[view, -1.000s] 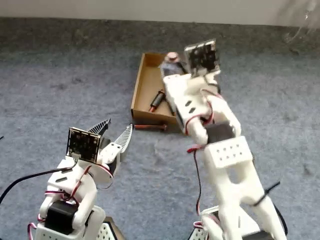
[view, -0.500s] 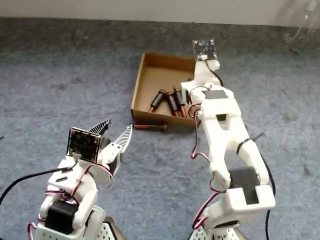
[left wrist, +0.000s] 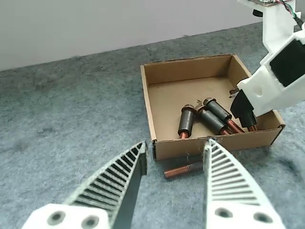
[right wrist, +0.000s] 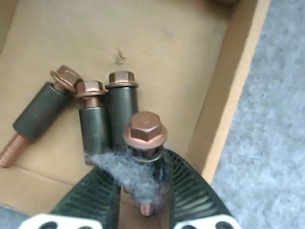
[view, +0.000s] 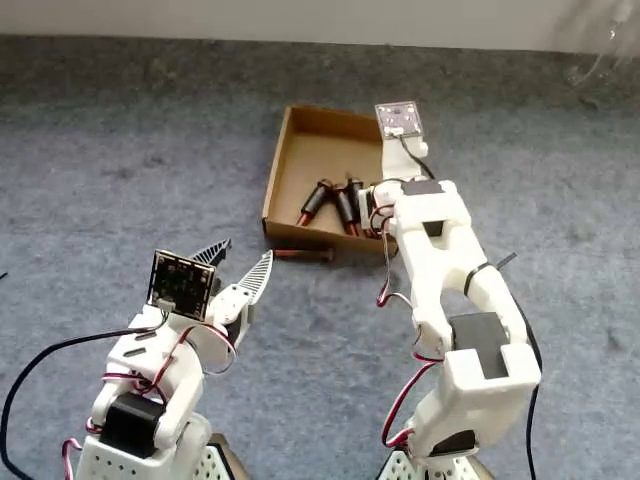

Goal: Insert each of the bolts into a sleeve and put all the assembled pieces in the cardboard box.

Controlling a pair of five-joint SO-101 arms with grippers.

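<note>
The right claw (right wrist: 142, 164) is clenched on an assembled piece (right wrist: 145, 131). It holds the sleeve with the bolt head up and the threaded tip pointing down, inside the cardboard box (view: 275, 165) near one of its side walls. That position puts the piece beside the three finished pieces (right wrist: 123, 107) lying side by side on the box floor, so a release there would probably drop it clear of them. The drop-off looks nearly done; the claw has not yet let go.

The left claw (left wrist: 176, 143) is released, its fingers spread wide, and hovers over the grey bench (view: 120, 180) short of the box. A bare bolt (left wrist: 183, 170) lies on the bench just outside the box's near wall, in line with that open claw and likely the next pick. No spare sleeve can be made out.
</note>
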